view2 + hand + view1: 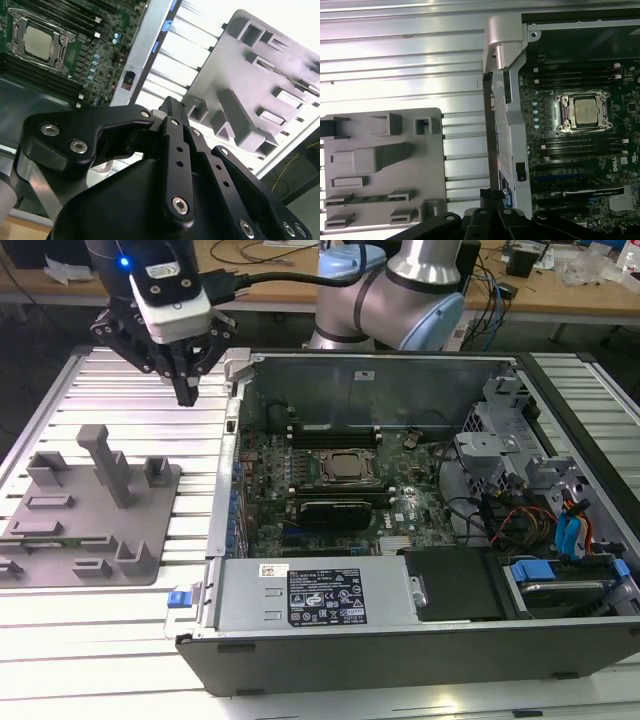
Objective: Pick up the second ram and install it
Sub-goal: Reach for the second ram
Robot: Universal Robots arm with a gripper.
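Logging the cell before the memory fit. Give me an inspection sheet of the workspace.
Surface: slatted metal table.
Job's things: ram lying in the grey fixture; open case beside it.
Clutter: loose cables, plastic bags and small items on the bench behind.
Grippers: hand shut, empty, over the table between fixture and case.
Cables: black cable at the wrist; wiring inside the case.
Surroundings: wooden bench behind.

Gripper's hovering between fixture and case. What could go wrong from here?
1. The ram lies low in the fixture between grey blocks; the shut gripper may strike them if it descends off line.
2. The fixture's tall post stands near the way to the ram.
3. The case wall is close beside the gripper; a swing could clip it.
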